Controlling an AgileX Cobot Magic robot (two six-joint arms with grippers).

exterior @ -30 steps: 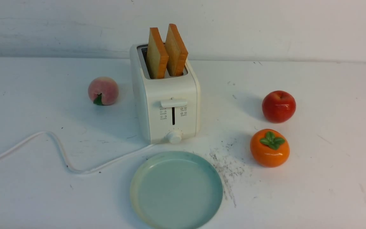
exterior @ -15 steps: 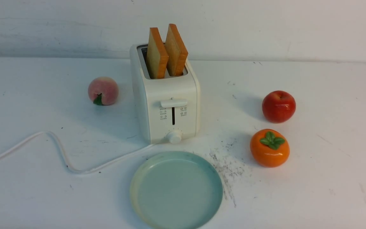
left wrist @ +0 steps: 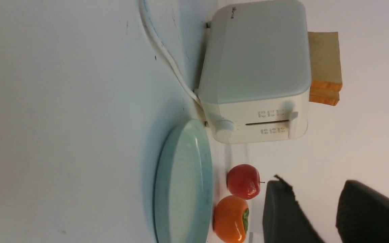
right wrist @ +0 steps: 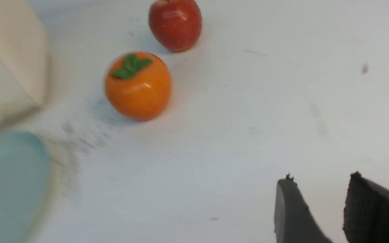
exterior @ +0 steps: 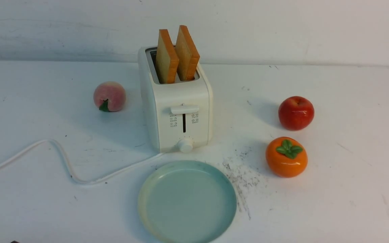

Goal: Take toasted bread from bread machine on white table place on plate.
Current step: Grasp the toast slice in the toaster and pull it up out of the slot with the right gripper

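The white bread machine [exterior: 176, 101] stands mid-table on the white table [exterior: 349, 189]. Two slices of toasted bread [exterior: 167, 57] [exterior: 187, 54] stand upright in its slots. The pale blue-green plate [exterior: 187, 202] lies empty just in front of it. My left gripper [left wrist: 312, 180] is open and empty, off to the left of the toaster [left wrist: 255, 60], the toast [left wrist: 324, 64] and the plate [left wrist: 184, 182]. My right gripper [right wrist: 321, 177] is open and empty over bare table, to the right of the plate [right wrist: 8, 182] and toaster [right wrist: 8, 60].
A peach [exterior: 109, 96] lies left of the toaster. A red apple [exterior: 296, 112] and an orange persimmon [exterior: 286, 157] lie to its right. The white cord [exterior: 62, 158] snakes across the table's left side. Grey scuffs [exterior: 241, 179] mark the table beside the plate.
Toaster, toast, plate and fruit have not moved. A small dark tip has appeared at the bottom left edge of the front view.
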